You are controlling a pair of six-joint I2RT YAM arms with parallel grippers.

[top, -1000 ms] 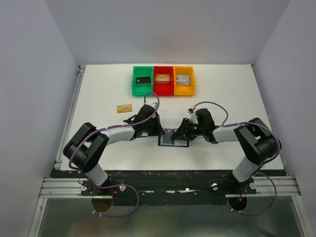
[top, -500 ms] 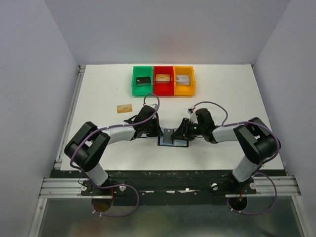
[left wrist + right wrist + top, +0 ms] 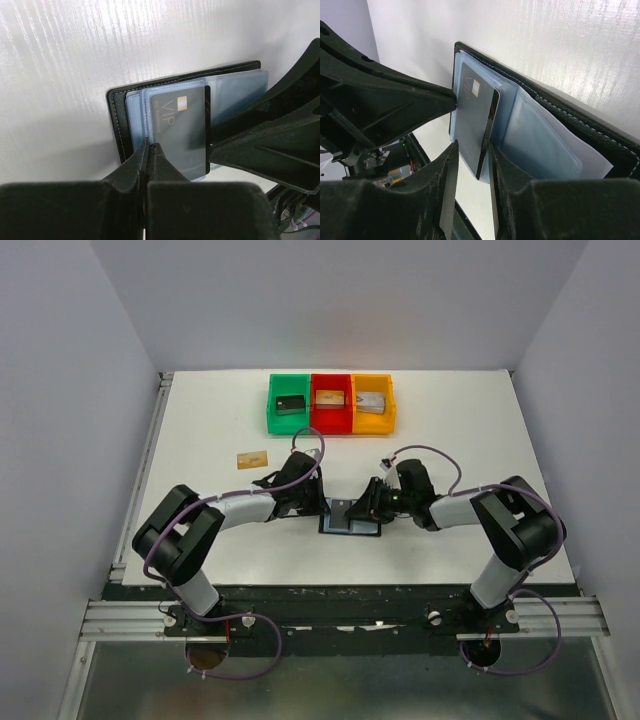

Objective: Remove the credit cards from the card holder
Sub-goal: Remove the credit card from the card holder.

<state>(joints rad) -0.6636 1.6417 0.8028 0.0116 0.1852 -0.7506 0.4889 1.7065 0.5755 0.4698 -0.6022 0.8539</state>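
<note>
The card holder point(image 3: 350, 520) lies open on the table between both arms, black outside point(image 3: 116, 120) with bluish pockets. A dark card marked VIP point(image 3: 182, 135) stands partly out of a pocket. My left gripper point(image 3: 148, 144) is shut, and its tip presses on the pocket edge beside that card. My right gripper point(image 3: 472, 145) is open, and the card's point(image 3: 475, 115) free corner stands between its fingers with a gap on the left side. The holder's leather rim point(image 3: 555, 107) runs behind. A tan-gold card point(image 3: 252, 459) lies on the table to the left.
Green point(image 3: 289, 403), red point(image 3: 331, 402) and orange point(image 3: 371, 402) bins stand in a row at the back, each with a blocky item inside. White walls close the table on three sides.
The left arm has edged very slightly to the right. The grippers, holder and card stand as before.
</note>
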